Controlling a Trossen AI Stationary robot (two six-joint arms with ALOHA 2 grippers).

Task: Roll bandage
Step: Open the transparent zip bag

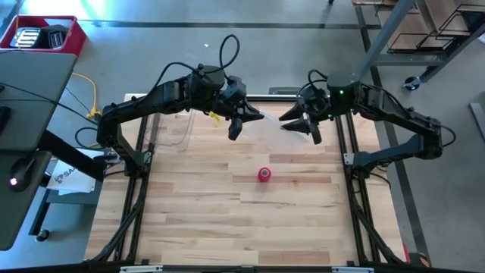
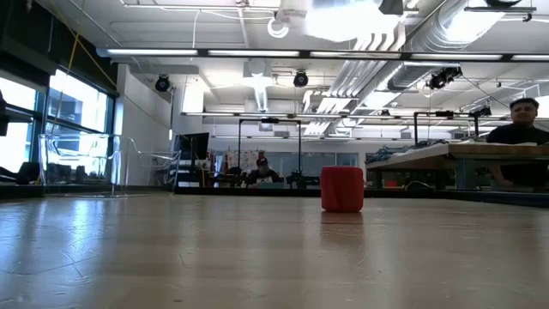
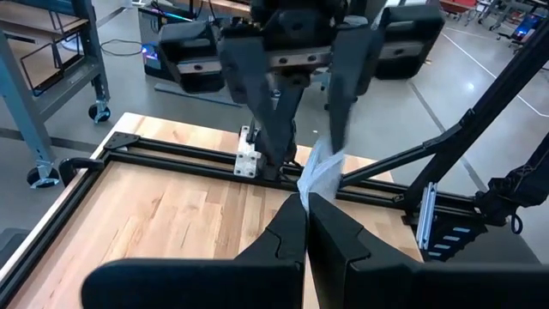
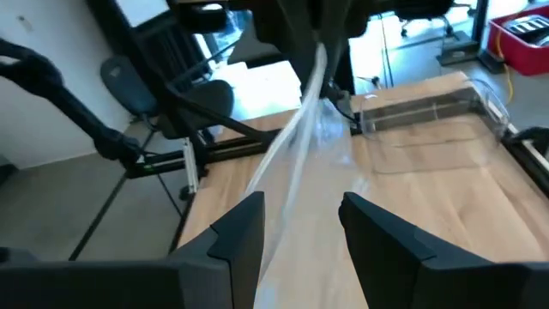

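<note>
- Small bright red cylinder of rolled bandage fabric [image 1: 264, 175]: stands on end on the pale wooden tabletop [image 1: 197, 220], near the middle, its axis upright; nothing touches it.
- Clear crinkled plastic bag [image 1: 270, 121]: stretched in the air between the two grippers, over the far part of the table.
- Left gripper [image 1: 244, 121]: raised, fingers closed tight on one end of the bag.
- Right gripper [image 1: 297, 123]: raised facing the left one, fingers part-open with the bag's other end between them; a firm grip cannot be told.
- The roll lies toward the table's near side, between the two grippers, about equally near both.
</note>
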